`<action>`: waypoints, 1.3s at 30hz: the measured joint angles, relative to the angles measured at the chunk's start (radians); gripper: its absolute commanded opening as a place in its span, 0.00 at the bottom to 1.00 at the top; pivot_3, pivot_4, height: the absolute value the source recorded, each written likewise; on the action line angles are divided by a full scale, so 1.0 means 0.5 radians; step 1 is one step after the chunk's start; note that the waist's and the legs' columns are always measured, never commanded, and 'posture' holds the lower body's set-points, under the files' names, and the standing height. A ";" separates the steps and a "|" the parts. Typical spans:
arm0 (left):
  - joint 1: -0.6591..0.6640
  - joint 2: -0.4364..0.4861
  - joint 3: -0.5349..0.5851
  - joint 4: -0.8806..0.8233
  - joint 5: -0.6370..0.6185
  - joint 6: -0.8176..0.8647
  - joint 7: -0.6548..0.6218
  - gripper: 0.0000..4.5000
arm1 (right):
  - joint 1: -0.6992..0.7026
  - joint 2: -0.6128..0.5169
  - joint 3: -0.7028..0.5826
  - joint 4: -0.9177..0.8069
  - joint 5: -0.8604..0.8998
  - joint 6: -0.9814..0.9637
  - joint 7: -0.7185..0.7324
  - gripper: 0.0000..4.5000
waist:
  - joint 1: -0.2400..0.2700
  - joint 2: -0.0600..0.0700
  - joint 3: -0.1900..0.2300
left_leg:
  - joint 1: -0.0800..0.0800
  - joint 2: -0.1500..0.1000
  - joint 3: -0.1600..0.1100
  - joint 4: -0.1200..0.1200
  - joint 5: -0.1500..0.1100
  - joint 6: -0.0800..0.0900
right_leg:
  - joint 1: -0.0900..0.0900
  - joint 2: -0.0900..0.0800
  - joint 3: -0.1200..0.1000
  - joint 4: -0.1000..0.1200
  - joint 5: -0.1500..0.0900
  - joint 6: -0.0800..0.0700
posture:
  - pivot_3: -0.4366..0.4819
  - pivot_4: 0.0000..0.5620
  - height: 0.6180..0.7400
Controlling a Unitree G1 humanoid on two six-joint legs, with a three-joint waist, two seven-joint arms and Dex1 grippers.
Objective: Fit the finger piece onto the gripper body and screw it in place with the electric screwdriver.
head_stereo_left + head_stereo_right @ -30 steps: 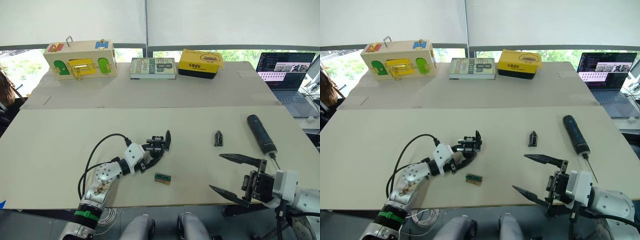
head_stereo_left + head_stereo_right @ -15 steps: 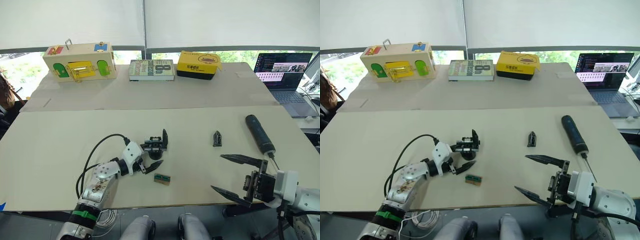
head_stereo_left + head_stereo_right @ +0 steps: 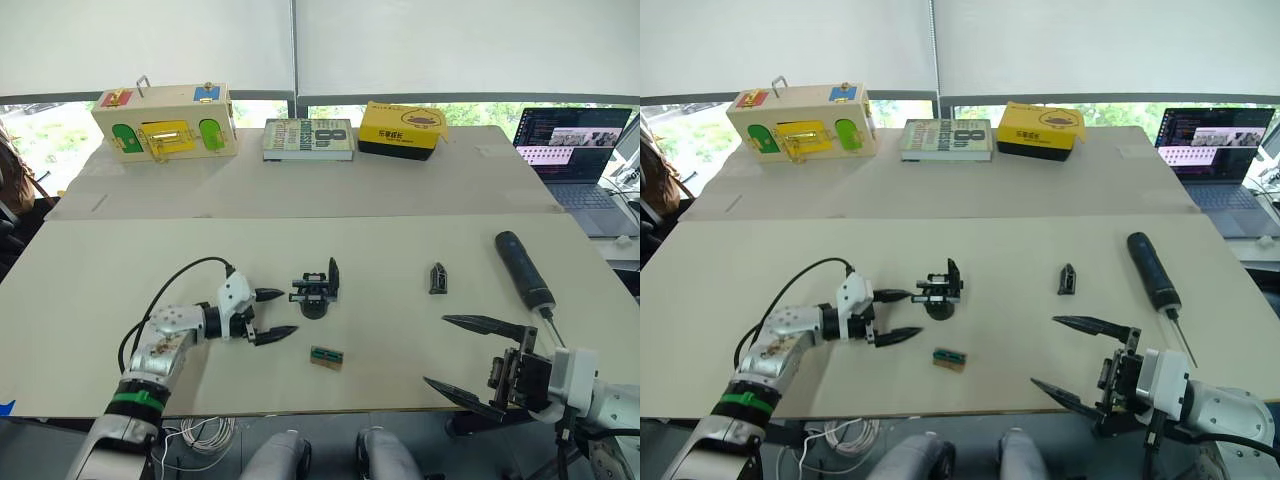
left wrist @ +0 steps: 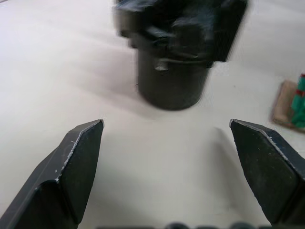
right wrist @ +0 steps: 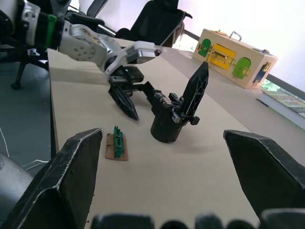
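Note:
The gripper body [image 3: 317,297] stands upright on the table, a chunky black block with a tall pointed part rising from it. My left gripper [image 3: 290,311] is open just to its left, apart from it; in the left wrist view the gripper body [image 4: 174,71] sits beyond the spread fingers [image 4: 71,167]. The finger piece [image 3: 437,278] lies alone further right. Near the right table edge lies the electric screwdriver [image 3: 522,270], bit toward me. My right gripper [image 3: 435,350] is open and empty near the front edge, below the finger piece.
A small green-and-tan piece [image 3: 325,356] lies in front of the gripper body. Along the back stand a wooden latch box [image 3: 165,120], a book [image 3: 309,138] and a yellow box [image 3: 402,128]. A laptop [image 3: 570,150] sits at the far right.
My left gripper has drawn back to the left, away from the gripper body it was around; the body stays standing on the table. The right gripper has barely moved.

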 measured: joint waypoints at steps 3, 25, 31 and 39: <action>-0.190 -0.053 -0.014 0.241 0.017 -0.082 -0.142 0.99 | -0.009 -0.009 0.000 -0.007 0.001 0.001 -0.002 1.00 | 0.004 0.000 0.000 | -0.002 -0.001 0.000 0.000 -0.001 0.002 | -0.001 0.000 0.000 -0.001 0.000 0.000 | 0.48 0.27 1.00; -0.547 -0.357 -0.045 0.899 0.198 -0.507 -0.426 0.50 | 0.070 -0.049 -0.030 -0.073 -0.002 0.004 -0.075 1.00 | 0.013 -0.002 0.001 | -0.004 -0.002 0.003 0.002 -0.003 0.007 | 0.000 -0.001 0.001 -0.002 0.001 0.000 | 0.48 0.27 1.00; -0.418 -0.385 0.042 0.730 0.180 -0.471 -0.349 0.50 | 0.093 -0.049 -0.032 -0.080 -0.005 0.004 -0.083 1.00 | 0.020 -0.001 0.001 | -0.004 -0.002 0.003 0.002 -0.003 0.008 | -0.001 -0.001 0.002 -0.002 0.001 0.000 | 0.48 0.27 1.00; 0.185 -0.364 0.091 -0.331 0.235 0.040 0.273 0.50 | 0.165 -0.030 -0.036 -0.100 -0.045 -0.002 -0.097 1.00 | -0.002 -0.001 0.001 | -0.006 -0.002 0.003 0.002 -0.007 0.013 | -0.004 -0.001 0.007 -0.001 0.001 0.000 | 0.48 0.27 1.00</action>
